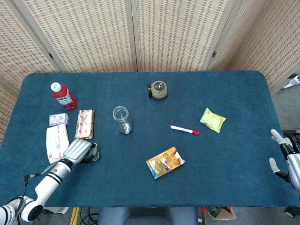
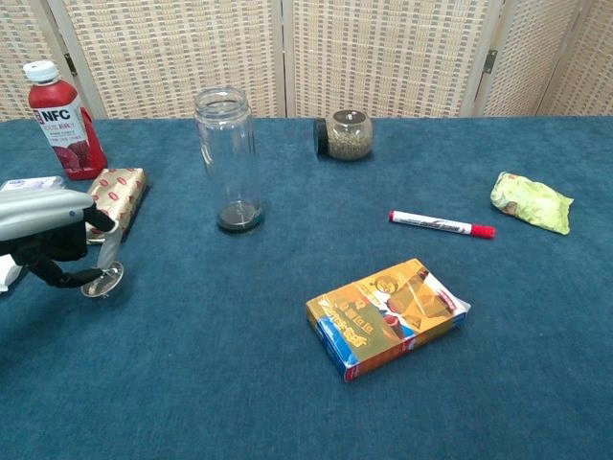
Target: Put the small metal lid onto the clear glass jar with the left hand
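Observation:
The clear glass jar [image 1: 121,119] [image 2: 228,158] stands upright and open-topped, left of the table's middle. Well to its front left, my left hand [image 1: 78,151] [image 2: 48,230] pinches the small metal lid [image 2: 102,281] [image 1: 93,155] between thumb and fingers. The lid hangs tilted just above the blue cloth. My right hand [image 1: 286,157] stays at the table's right edge with fingers apart and nothing in it; the chest view does not show it.
A red juice bottle [image 2: 60,120], a gold packet [image 2: 119,192] and white tissue packs [image 1: 57,140] lie near the left hand. Further right are a seed jar [image 2: 348,134], a red-capped marker [image 2: 441,225], a green packet [image 2: 532,202] and an orange box [image 2: 388,314].

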You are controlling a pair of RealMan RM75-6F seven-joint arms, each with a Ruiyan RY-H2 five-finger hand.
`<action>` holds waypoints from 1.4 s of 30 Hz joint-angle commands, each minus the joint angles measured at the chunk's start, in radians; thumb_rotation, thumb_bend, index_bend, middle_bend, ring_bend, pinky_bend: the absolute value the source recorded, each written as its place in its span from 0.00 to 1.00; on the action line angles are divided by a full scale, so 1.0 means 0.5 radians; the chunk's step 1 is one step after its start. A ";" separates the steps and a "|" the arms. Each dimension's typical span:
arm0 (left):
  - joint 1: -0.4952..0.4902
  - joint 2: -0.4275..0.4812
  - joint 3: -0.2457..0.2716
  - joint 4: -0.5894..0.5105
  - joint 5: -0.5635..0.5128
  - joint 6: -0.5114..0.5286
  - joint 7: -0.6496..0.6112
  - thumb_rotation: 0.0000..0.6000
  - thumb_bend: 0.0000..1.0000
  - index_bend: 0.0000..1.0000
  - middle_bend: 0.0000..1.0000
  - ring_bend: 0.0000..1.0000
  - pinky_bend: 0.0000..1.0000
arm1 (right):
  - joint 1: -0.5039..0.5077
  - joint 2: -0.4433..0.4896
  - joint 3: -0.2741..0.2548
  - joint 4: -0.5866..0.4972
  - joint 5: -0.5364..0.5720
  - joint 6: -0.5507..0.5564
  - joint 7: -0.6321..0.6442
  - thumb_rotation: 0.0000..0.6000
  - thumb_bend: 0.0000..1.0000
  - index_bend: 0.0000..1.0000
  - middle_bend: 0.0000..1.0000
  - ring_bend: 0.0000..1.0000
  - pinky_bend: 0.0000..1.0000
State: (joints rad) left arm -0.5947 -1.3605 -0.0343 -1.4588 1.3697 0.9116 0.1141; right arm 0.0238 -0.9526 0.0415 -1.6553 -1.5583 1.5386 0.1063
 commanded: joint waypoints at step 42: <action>-0.718 0.410 -0.573 -0.385 -0.789 -0.251 0.220 1.00 0.43 0.62 1.00 0.98 1.00 | 0.000 0.048 -0.005 -0.061 -0.052 0.032 -0.035 1.00 0.42 0.05 0.24 0.07 0.13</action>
State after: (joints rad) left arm -0.9443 -1.1479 -0.3212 -1.6583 0.9846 0.7898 0.2154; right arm 0.0240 -0.9291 0.0393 -1.6858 -1.5844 1.5551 0.0890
